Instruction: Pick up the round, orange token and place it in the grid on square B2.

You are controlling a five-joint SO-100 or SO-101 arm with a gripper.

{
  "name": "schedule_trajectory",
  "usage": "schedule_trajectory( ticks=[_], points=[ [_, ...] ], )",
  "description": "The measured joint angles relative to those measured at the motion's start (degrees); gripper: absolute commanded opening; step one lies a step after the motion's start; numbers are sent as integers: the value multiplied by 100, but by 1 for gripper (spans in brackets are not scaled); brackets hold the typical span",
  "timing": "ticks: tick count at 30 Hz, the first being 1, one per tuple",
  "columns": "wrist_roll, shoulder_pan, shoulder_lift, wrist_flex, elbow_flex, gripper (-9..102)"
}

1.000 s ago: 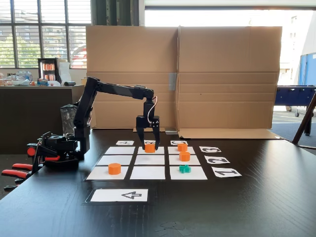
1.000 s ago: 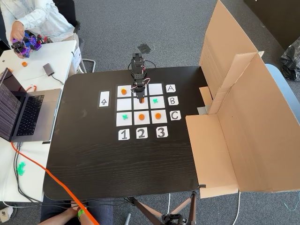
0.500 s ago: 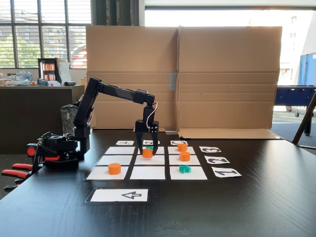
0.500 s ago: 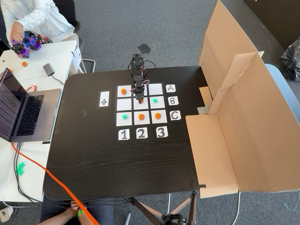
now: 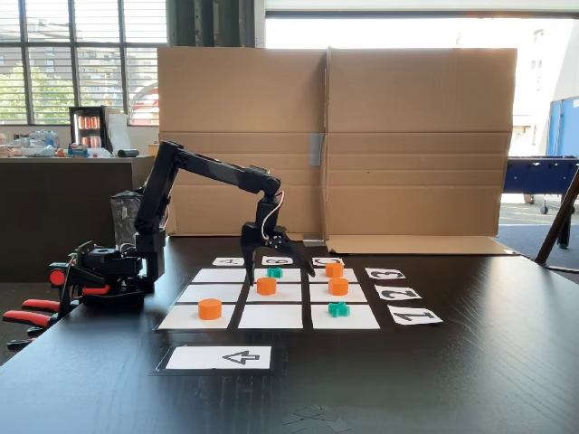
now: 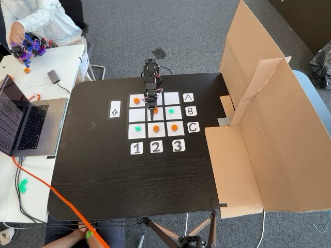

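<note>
My claw (image 5: 279, 264) spread wide just behind the round, orange token (image 5: 266, 286) on square B2 (image 5: 274, 293), partly hiding it from above.

On the dark wooden table (image 5: 507, 362), the three-by-three grid of white paper rectangles (image 5: 271, 316) lies before the tall brown cardboard screen (image 5: 407, 136). In the low fixed view, one round orange plastic token (image 5: 266, 286) sits on the middle paper rectangle (image 5: 288, 294), with the black two-finger gripper (image 5: 279, 269) spread just behind it. Another orange puck (image 5: 210, 309) lies front left, two more (image 5: 338, 287) to the right (one behind the other), a teal cross-shaped piece (image 5: 338, 309) before them. The white arrow sheet (image 5: 222, 357) lies nearest the camera.
</note>
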Motion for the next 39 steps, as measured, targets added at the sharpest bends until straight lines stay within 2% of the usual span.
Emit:
schedule_trajectory(
  ticks=[8,9,11,12,14,16,17,19,23,30,33,39],
  points=[
    [-580,299,1450,-510,984,71],
    [-686,387,1758,-835,1134,71],
    [-861,545,2127,-958,1468,70],
    [-967,729,2522,-1477,1661,67],
    [-1195,1239,3639,-2180,2285,55],
    [-1336,1846,4544,-2944,3076,37],
    [-1362,2197,5019,-3349,3437,21],
    [-1397,2839,5889,-4096,4008,-1],
    [-1406,4131,7374,-4887,4790,-1],
    [-1125,7374,9765,-5098,6223,-1],
    [-1090,8429,10679,-5238,6768,-1],
    [-1090,9747,11716,-5247,8807,-1]
  ],
)
